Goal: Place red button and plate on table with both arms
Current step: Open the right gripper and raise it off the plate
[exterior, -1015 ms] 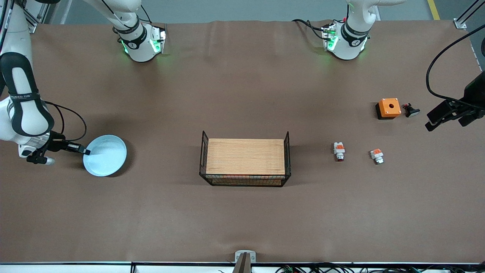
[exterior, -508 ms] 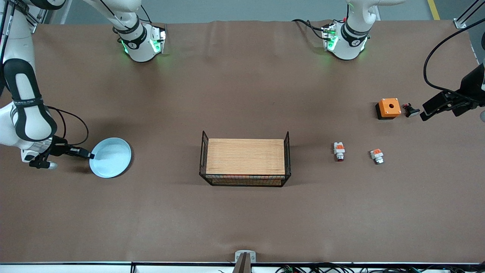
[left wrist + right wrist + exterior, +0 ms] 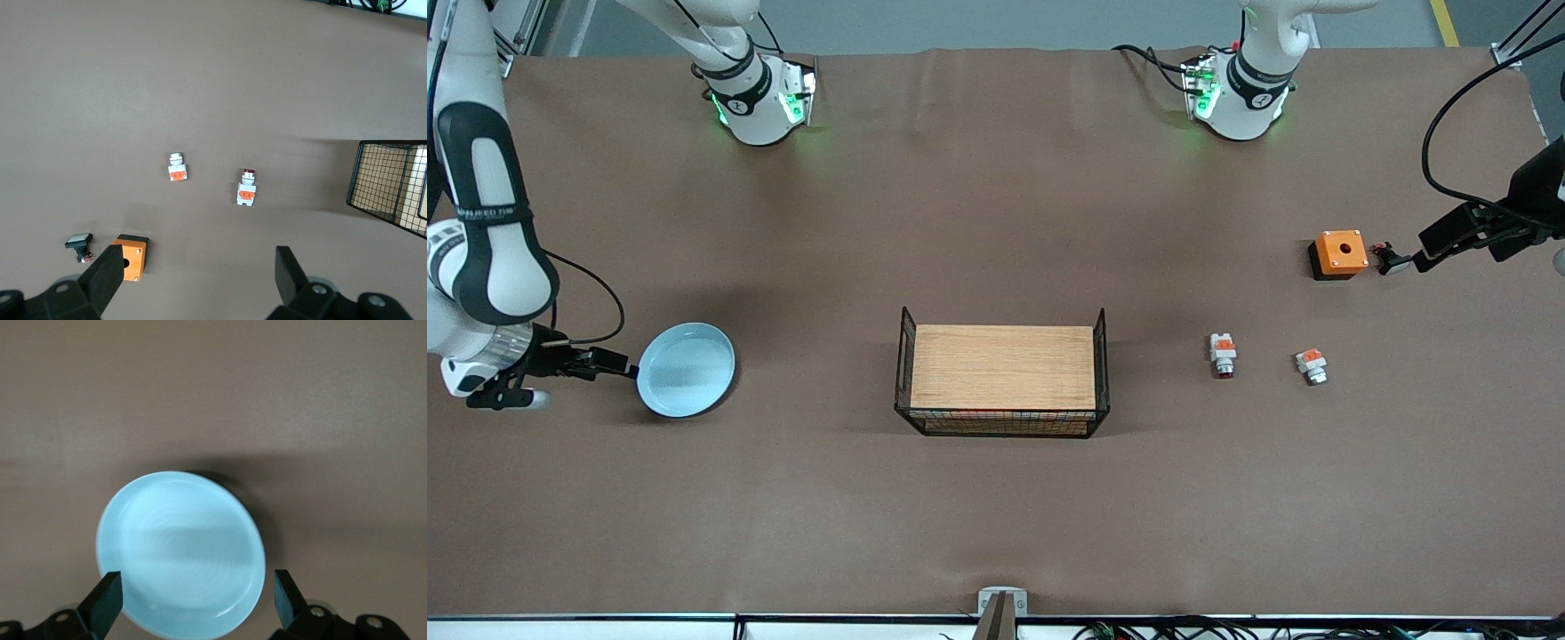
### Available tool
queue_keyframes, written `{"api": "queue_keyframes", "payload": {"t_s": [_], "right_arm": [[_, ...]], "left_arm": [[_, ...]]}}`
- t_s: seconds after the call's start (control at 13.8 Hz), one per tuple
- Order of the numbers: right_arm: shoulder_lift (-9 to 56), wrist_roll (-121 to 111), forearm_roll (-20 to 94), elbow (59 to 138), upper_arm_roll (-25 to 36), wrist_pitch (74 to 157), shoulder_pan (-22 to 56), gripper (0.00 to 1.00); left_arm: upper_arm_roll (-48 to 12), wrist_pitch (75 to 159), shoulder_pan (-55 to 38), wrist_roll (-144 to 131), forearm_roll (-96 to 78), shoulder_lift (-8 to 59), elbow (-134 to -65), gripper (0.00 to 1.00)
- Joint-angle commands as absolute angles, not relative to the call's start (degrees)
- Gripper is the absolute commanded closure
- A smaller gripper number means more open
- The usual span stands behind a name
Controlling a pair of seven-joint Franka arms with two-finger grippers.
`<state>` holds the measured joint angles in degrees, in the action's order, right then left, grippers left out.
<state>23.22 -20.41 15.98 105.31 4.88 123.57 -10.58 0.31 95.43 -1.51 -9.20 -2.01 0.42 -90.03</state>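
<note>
The pale-blue plate [image 3: 687,369] [image 3: 180,550] lies flat on the brown table [image 3: 996,222] toward the right arm's end. My right gripper [image 3: 621,364] [image 3: 197,600] hangs open just off the plate's rim, its two fingers spread wider than that edge and apart from it. The red button [image 3: 1223,354] [image 3: 246,189], white and orange with a dark red tip, lies on the table between the wooden tray and the left arm's end. My left gripper [image 3: 1430,249] [image 3: 197,273] is open and holds nothing, over the table by the orange box.
A wooden tray with black wire ends [image 3: 1003,366] stands mid-table. An orange box with a hole [image 3: 1339,252] and a small black part [image 3: 1392,260] lie beside the left gripper. A similar orange-white part with a silvery end [image 3: 1312,364] lies beside the red button.
The right gripper has opened and let go of the plate, which now rests flat on the table. The gripper has drawn back a little. The left gripper has drifted toward the arms' bases.
</note>
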Motion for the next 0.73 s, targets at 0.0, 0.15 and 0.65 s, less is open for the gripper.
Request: {"api": "queue_keyframes", "payload": {"t_s": [0.0,0.15,0.65], "right_arm": [[16.7,-8.0,9.9,102.7,4.9,113.6,-6.9,0.00],[14.7,-2.2,7.1,97.9,4.9,105.3,-4.1,0.00],[7.1,4.0,1.7,90.7,4.7,92.1,0.7,0.00]], "left_arm": [[0.4,94.4,-1.5,-8.6,-2.6,0.1,-89.6,0.00],[0.4,94.3,-1.5,-8.7,-2.7,0.0,-89.6,0.00],[0.4,94.4,-1.6,-8.8,-2.7,0.1,-89.6,0.00]]}}
